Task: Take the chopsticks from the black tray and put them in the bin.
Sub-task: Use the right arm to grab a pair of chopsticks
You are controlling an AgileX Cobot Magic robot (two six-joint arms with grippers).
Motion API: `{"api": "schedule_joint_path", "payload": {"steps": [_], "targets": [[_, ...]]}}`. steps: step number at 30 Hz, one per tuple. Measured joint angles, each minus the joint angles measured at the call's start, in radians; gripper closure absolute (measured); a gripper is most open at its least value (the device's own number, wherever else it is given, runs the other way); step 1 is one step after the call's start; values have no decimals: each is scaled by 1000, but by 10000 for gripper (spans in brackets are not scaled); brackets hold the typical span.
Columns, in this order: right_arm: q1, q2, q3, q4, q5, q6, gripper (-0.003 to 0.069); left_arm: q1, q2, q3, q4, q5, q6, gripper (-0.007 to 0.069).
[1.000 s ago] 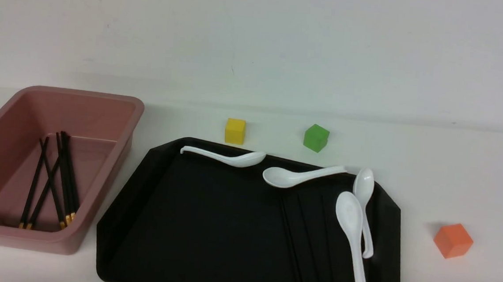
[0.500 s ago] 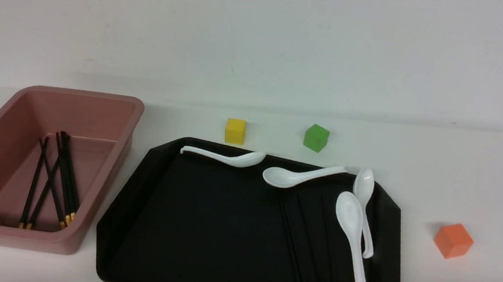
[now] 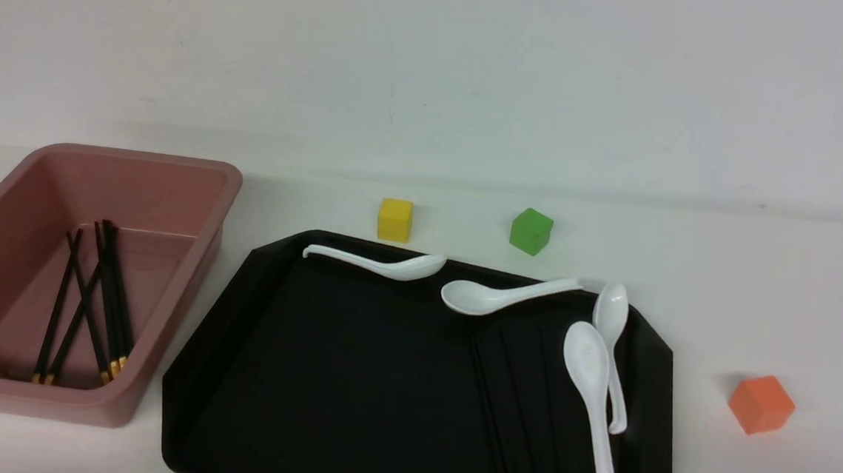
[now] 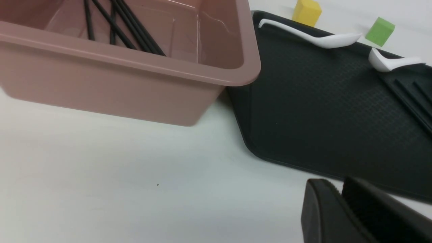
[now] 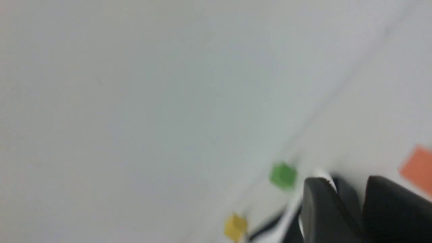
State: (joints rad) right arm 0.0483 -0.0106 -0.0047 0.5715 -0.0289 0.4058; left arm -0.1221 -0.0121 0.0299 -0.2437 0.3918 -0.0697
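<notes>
Left gripper (image 4: 339,185) closed up, right gripper (image 5: 347,184) unreadable through blur, you are well clear of the white spoon (image 3: 589,382) lying beside the chopsticks (image 3: 487,412).

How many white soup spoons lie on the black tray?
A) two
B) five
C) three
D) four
D: the front view shows four white soup spoons on the black tray, two along its far rim and two at its right side.

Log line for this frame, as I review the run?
bin: chopsticks inside | tray: other chopsticks lying beside spoons | left gripper: shut, empty | right gripper: open, empty | task: unfinished
</notes>
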Motion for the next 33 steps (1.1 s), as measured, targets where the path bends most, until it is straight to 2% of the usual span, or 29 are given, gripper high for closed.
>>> {"api": "schedule_joint_path", "payload": {"steps": [2,5,8,9,10,12,13,14,16,17,21,22,24,26,27,28,30,33], "targets": [[0,8,-55,-39,-16,-30,519,0,0,0,0,0,0,529],[0,95,-209,-163,29,-135,631,0,0,0,0,0,0,525],[0,233,-393,-286,255,-222,670,0,0,0,0,0,0,522],[0,280,-430,-302,316,-237,670,0,0,0,0,0,0,521],[0,356,-509,-326,474,-251,669,0,0,0,0,0,0,519],[0,481,-585,-329,655,-265,664,0,0,0,0,0,0,516],[0,511,-602,-329,697,-267,662,0,0,0,0,0,0,515],[0,646,-655,-303,859,-294,656,0,0,0,0,0,0,513],[0,751,-677,-248,952,-346,651,-1,0,0,0,0,0,512],[0,823,-681,-207,983,-406,648,-1,0,0,0,0,0,511],[35,1061,-683,91,1055,-736,641,-1,0,0,0,0,0,510],[70,1115,-690,170,1057,-789,640,-1,0,0,0,0,0,508],[140,1190,-714,231,1043,-831,640,-1,0,0,0,0,0,504],[215,1251,-746,228,1006,-820,640,-1,0,0,0,0,0,501],[287,1293,-781,198,973,-784,640,-1,0,0,0,0,0,500],[318,1320,-798,164,952,-747,640,-1,0,0,0,0,0,499],[437,1384,-867,21,907,-603,636,-1,0,0,0,0,0,498],[549,1457,-948,-227,881,-386,629,-1,0,0,0,0,0,495]]}}
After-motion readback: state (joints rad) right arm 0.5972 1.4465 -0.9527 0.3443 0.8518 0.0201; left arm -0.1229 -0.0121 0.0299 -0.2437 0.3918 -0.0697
